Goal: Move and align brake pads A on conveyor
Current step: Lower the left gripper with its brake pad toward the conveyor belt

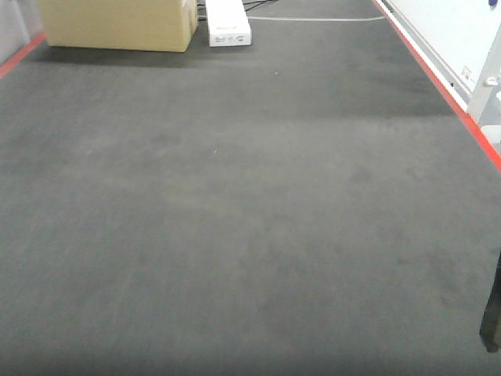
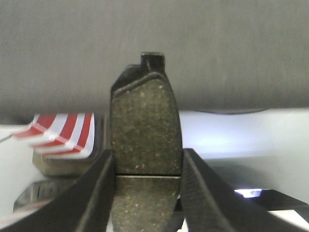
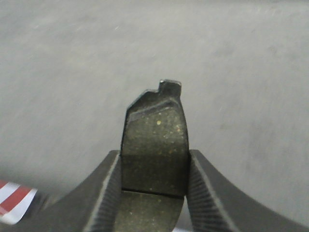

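In the left wrist view my left gripper [image 2: 147, 162] is shut on a brake pad [image 2: 145, 121]. The pad stands on end, grey friction face and central groove toward the camera. It is held over the shiny tabletop, and the dark grey conveyor [image 2: 217, 48] lies beyond it. My right gripper [image 3: 154, 162] is shut on a second brake pad [image 3: 155, 130], held the same way above the conveyor [image 3: 72, 72]. The front view shows the bare floor [image 1: 235, 204] with red strips [image 1: 438, 82] along its edges. No pads or fingertips show there.
A cardboard box [image 1: 117, 23] and a white box [image 1: 228, 23] stand at the floor's far end. A red-and-white striped object [image 2: 63, 133] sits on the steel tabletop [image 2: 241, 135] left of the left gripper. A dark arm part [image 1: 491, 313] shows at the front view's lower right edge.
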`<state>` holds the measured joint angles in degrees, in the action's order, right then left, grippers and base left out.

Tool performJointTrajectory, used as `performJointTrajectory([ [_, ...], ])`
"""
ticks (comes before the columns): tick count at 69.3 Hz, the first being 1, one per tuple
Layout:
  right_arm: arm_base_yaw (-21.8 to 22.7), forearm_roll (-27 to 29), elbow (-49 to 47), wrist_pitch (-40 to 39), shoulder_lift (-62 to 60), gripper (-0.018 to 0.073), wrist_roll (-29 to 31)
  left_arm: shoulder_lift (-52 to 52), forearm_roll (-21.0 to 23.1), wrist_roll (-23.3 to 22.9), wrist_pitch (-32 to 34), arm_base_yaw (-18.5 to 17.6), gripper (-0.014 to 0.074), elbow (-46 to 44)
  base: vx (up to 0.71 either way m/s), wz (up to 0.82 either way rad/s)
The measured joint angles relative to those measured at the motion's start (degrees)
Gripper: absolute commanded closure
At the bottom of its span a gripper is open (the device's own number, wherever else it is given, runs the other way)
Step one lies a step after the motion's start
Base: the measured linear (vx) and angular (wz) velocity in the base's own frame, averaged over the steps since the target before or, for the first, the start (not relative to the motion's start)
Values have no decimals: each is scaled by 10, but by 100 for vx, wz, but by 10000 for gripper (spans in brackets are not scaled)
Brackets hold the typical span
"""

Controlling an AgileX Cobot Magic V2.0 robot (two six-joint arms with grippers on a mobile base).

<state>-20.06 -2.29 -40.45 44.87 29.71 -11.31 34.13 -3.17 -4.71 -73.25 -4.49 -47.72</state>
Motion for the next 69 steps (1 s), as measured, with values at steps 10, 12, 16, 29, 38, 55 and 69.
performJointTrajectory([
  [10,0,0,0,0,0,568,0,0,0,0,1,0,603,0,26,-10],
  [12,0,0,0,0,0,568,0,0,0,0,1,0,603,0,22,-8],
  [16,0,0,0,0,0,568,0,0,0,0,1,0,603,0,20,-6],
  [29,0,0,0,0,0,568,0,1,0,0,1,0,603,0,14,0],
  [38,0,0,0,0,0,568,0,1,0,0,1,0,603,0,7,5],
  [55,0,0,0,0,0,568,0,1,0,0,1,0,603,0,2,0],
  [69,0,0,0,0,0,568,0,1,0,0,1,0,603,0,0,0],
])
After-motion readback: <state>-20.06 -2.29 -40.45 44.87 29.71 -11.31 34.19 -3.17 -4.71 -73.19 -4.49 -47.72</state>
